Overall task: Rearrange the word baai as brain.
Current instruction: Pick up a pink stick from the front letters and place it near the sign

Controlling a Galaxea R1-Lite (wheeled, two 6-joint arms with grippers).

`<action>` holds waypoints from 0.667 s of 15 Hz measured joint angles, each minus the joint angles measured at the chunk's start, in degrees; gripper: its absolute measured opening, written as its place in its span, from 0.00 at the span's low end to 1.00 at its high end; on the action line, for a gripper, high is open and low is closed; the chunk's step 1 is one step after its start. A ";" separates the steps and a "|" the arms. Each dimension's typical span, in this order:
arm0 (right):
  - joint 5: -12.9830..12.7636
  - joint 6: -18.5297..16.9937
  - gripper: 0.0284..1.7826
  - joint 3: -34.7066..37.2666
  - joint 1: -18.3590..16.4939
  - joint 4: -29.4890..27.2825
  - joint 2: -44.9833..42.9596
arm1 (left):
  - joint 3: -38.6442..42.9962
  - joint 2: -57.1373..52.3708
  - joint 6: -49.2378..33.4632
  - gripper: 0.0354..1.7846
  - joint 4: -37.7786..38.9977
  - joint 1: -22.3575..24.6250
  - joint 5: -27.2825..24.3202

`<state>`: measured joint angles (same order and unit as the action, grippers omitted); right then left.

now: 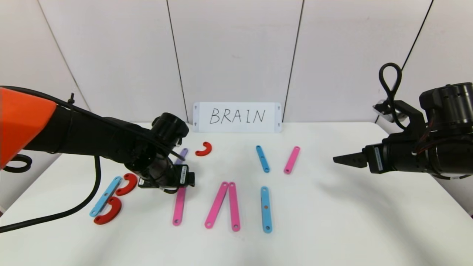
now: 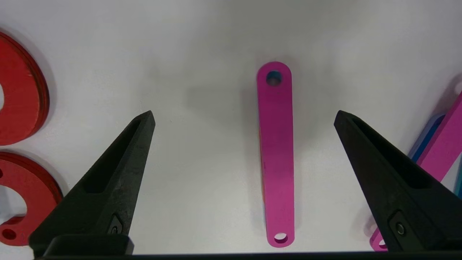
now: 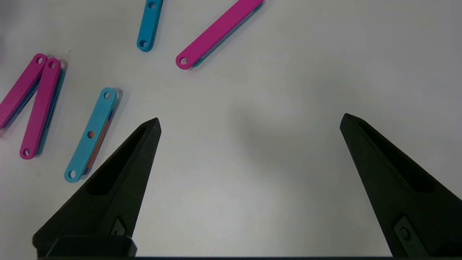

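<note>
On the white tabletop [image 1: 332, 229] the flat plastic letter pieces with holes lie spread in a loose row. Counted in the head view, there are four pink straight bars: one single pink bar [image 1: 179, 205] whose far end runs under the left gripper, a pair of pink bars [image 1: 223, 205] that touch at their far ends and spread toward the near edge like a narrow tent, and a shorter pink bar [image 1: 292, 159] farther back on the right. There are three blue straight bars: one at the far left [image 1: 105, 195], one short blue bar [image 1: 262, 158] just beside the short pink one, and one long blue bar [image 1: 266, 209] standing alone to the right of the pink pair. There are three red C-shaped curves: two red curves [image 1: 118, 199] set against the left blue bar to form a B, and a lone red curve [image 1: 204, 149] farther back. One purple bar [image 1: 181, 154] peeks out behind the left arm. A white card with handwritten BRAIN [image 1: 237, 116] stands against the wall. The left gripper [image 2: 244, 115] hangs over the single pink bar [image 2: 276, 155], fingers spread wide on either side of it and holding nothing. The right gripper [image 3: 249, 121] hovers over bare table at the right, also spread wide and empty.
</note>
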<state>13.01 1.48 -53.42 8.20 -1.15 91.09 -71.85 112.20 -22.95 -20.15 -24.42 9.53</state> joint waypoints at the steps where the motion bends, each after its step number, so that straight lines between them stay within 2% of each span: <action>1: 0.00 0.00 0.97 0.01 0.04 -0.01 0.00 | 0.22 0.20 -0.85 0.98 -0.05 -0.50 0.09; 8: 0.00 0.01 0.97 0.15 0.04 0.00 -0.05 | 1.99 0.67 -2.01 0.97 -0.02 -1.38 0.11; 10: -0.02 0.00 0.97 0.15 0.04 0.00 -0.05 | 2.26 0.73 -1.88 0.94 -0.22 -1.46 0.17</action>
<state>12.98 1.48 -53.27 8.24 -1.15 91.04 -69.60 112.93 -24.83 -20.37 -25.88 9.70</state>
